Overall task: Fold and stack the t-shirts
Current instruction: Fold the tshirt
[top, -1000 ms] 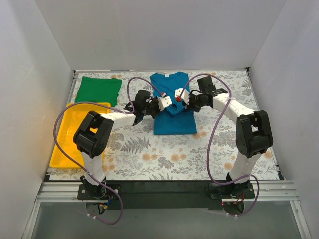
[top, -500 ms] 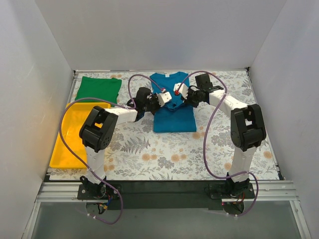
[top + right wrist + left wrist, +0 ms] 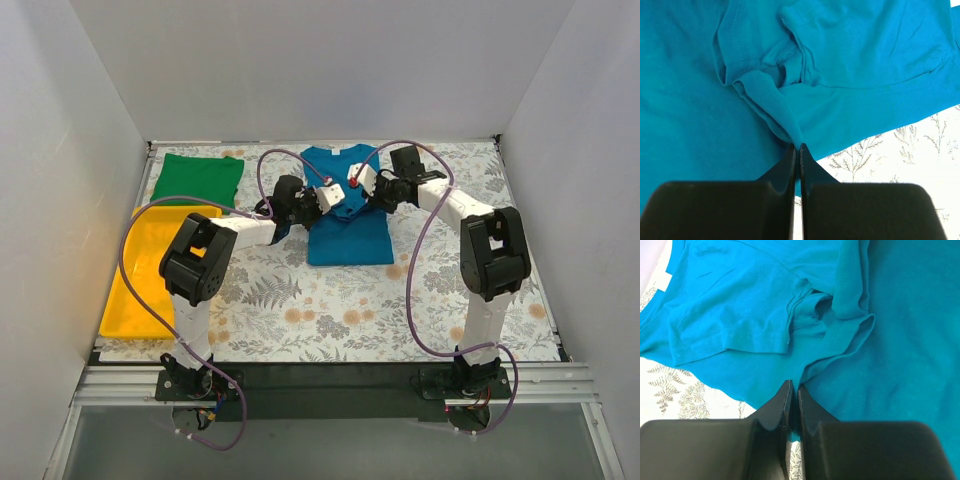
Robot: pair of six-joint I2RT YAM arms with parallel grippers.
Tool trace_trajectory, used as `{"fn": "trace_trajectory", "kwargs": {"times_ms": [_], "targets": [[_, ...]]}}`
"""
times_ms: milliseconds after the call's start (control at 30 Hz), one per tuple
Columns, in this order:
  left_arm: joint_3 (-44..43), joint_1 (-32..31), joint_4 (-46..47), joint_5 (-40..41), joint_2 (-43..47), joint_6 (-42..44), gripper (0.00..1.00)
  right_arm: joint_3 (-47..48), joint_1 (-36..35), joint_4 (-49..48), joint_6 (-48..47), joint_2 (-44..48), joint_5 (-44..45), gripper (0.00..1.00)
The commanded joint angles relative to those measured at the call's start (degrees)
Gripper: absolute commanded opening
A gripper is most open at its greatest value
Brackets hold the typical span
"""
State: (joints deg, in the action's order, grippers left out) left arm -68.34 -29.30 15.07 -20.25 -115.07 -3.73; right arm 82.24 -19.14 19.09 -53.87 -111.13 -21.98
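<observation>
a: top external, where do the shirts lie?
b: teal shirt (image 3: 348, 235) at centre, collar toward 12 o'clock; green shirt (image 3: 197, 180) folded at 10 o'clock, just beyond the tray (image 3: 150, 285).
a: and the grippers?
b: left gripper (image 3: 791, 388) is clamped on a teal shirt fold, and right gripper (image 3: 796, 147) pinches the facing fold, fingers together.

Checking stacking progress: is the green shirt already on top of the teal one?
No, the green t-shirt lies far left, apart from the teal t-shirt in the middle.
</observation>
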Motion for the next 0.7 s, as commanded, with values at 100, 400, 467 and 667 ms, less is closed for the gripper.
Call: {"fn": "trace_trajectory", "kwargs": {"times_ms": [100, 400, 467, 667], "targets": [[-1.8, 0.47, 1.45, 3.37, 0.2, -1.45, 0.0, 4.33, 0.24, -2.83, 3.41, -2.42, 1.67, 0.08], [-2.42, 0.56, 11.29, 21.65, 4.22, -12.18, 0.85, 3.91, 0.76, -15.12, 21.95, -1.29, 18.72, 0.56], [-1.54, 0.56, 11.3, 20.96, 6.68, -12.97, 0.86, 2.85, 1.03, -15.14, 22.66, 1.0, 17.42, 0.57], [15.92, 0.47, 6.21, -3.96, 24.86, -3.87, 0.8, -6.46, 3.58, 2.67, 0.4, 11.54, -12.82, 0.65]]}}
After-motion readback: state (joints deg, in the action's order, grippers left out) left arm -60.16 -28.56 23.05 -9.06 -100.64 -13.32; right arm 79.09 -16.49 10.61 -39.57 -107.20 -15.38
